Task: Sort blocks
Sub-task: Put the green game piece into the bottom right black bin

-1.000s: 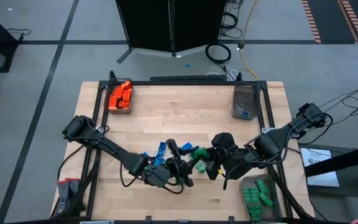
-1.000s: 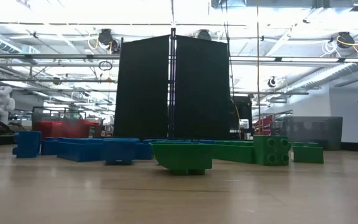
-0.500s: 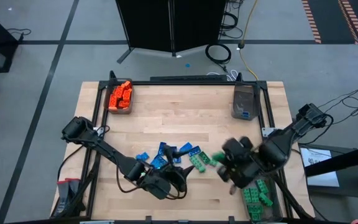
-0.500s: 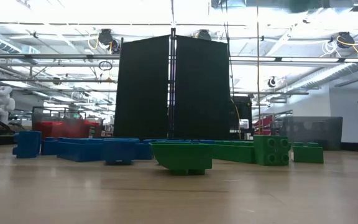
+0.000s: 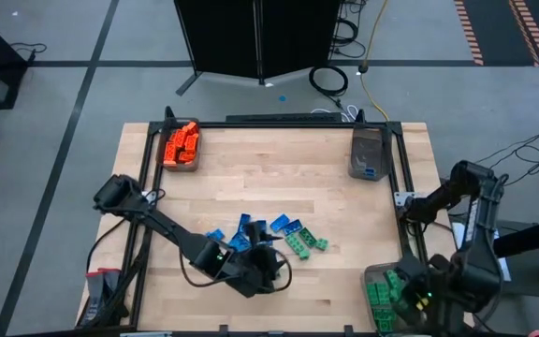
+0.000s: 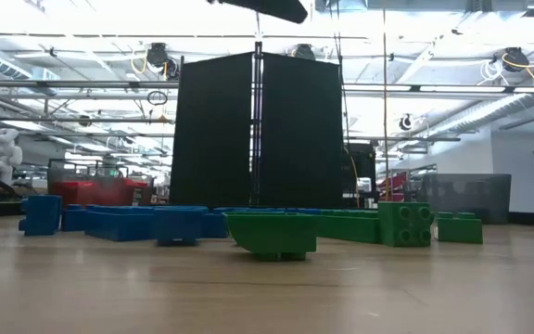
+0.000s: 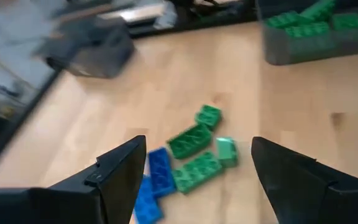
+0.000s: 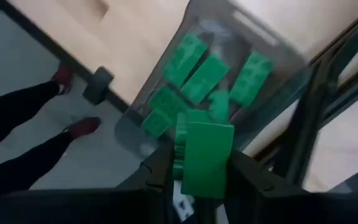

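1. It's a butcher-block table [image 5: 279, 168] in a big workshop, black partition [image 6: 256, 130] behind it, and a grey bin at three corners: the orange bin [image 5: 181, 145] far left, the blue bin [image 5: 367, 154] far right, the green bin [image 5: 386, 295] near right.
2. Your left gripper [image 7: 194, 177] hovers over the loose blocks [image 5: 269, 234] mid-table, fingers spread wide with nothing between them. Blues lie on its left, greens on its right, some touching.
3. These bricks look light, hard and slick, so I'd guess they skate if nudged. Pinch across the flat side walls, not the studs, and pick one lying apart from its neighbours.
4. Your right gripper [image 8: 201, 171] is clamped on a green brick [image 8: 204, 155] right above the green bin, which already holds several greens. Should drop in fine from there.
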Action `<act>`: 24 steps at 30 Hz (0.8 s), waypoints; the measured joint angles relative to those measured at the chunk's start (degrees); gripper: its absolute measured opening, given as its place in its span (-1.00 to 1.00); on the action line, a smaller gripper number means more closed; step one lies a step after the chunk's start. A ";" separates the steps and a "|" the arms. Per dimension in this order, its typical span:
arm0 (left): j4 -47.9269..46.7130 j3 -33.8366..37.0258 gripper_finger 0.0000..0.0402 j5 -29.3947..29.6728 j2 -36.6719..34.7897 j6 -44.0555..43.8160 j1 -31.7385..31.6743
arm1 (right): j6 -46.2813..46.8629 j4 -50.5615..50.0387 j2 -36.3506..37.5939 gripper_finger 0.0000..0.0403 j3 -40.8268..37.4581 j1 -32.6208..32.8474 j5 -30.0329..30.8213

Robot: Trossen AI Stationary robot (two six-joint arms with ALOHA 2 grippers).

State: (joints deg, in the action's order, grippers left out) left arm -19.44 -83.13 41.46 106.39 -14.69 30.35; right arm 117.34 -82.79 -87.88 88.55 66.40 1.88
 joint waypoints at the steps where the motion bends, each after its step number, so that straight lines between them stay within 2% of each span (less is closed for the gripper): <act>1: 0.04 0.00 0.46 -2.01 0.00 -0.05 -0.61 | 0.96 0.54 -0.30 -0.59 0.00 0.67 0.03; 7: 0.96 0.00 0.46 -9.59 0.04 -0.05 -3.80 | -0.20 2.07 -2.78 -0.58 0.02 1.70 3.80; 9: 1.04 0.00 0.46 -12.02 0.04 -0.05 -4.25 | -2.97 3.06 -3.81 -0.40 0.02 1.70 4.00; 11: 0.88 0.00 0.46 -14.31 0.05 -0.03 -4.51 | -3.85 3.01 -4.95 -0.14 0.02 1.68 3.36; 14: 0.86 0.00 0.46 -16.45 0.07 -0.03 -4.51 | -4.06 2.80 -6.44 0.23 0.02 1.55 0.02; 16: 0.09 0.00 0.46 -18.00 0.07 -0.02 -4.51 | -4.32 2.81 -7.24 0.40 0.02 1.55 -2.04; 19: -2.33 0.00 0.46 -20.31 0.07 -0.01 -4.47 | -4.13 2.73 -7.87 0.51 0.02 1.55 -2.23; 24: -6.03 0.00 0.46 -26.47 0.33 -0.05 -4.12 | -4.03 1.87 -7.93 0.52 0.02 1.53 -1.07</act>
State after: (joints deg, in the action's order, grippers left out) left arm -25.47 -83.13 14.99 106.71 -14.74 26.23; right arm 113.31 -80.92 -95.81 88.58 67.92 0.81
